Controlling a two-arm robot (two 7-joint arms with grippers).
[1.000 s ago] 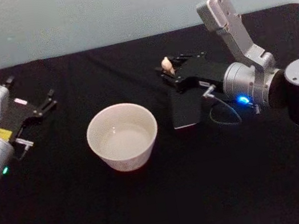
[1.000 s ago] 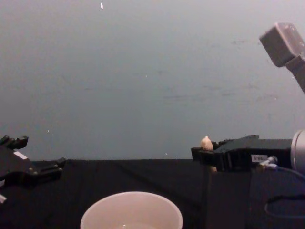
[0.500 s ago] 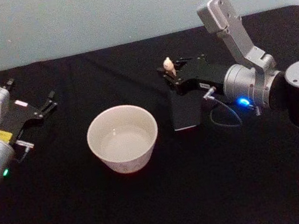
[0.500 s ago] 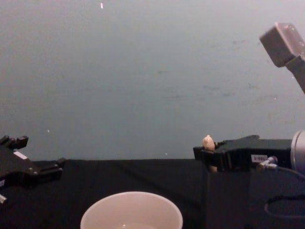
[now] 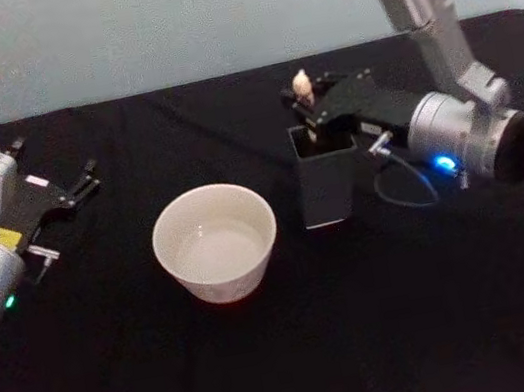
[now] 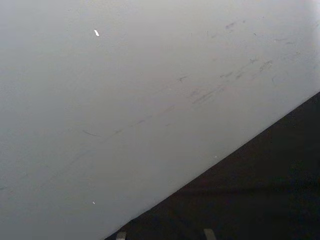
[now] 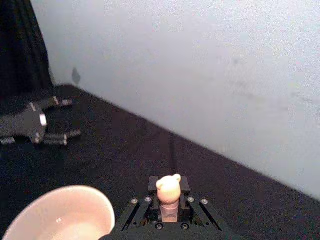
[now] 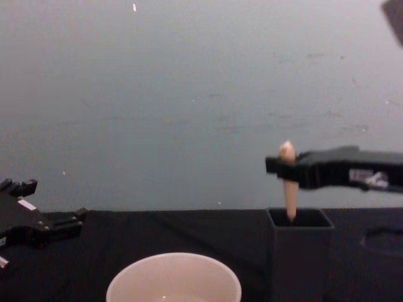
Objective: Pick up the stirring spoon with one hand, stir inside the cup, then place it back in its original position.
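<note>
My right gripper (image 5: 304, 107) sits at the far right of the surface (image 5: 270, 357), above the dark square holder (image 5: 326, 185), with its jaws closed on the stirring spoon (image 5: 301, 84). In the right wrist view the spoon (image 7: 169, 196) is pinched squarely between the two jaws. The grip is on the pale handle just under the rounded knob, so the knob stands proud above them. From the chest view the spoon (image 8: 289, 182) stands close to upright with its long axis vertical. The knob points up, and the tapered handle runs down past the right gripper (image 8: 281, 167) into the open top of the holder (image 8: 301, 258), where the lower end is hidden. The cup (image 5: 215, 240) stands to the left of the holder, clearly apart from it, near the middle of the surface. My left gripper (image 5: 77, 183) is parked at the far left, low over the surface with its jaws apart and holding nothing. The surface is covered in black cloth, and a plain pale grey-blue wall (image 5: 160, 21) runs right behind its far edge.
</note>
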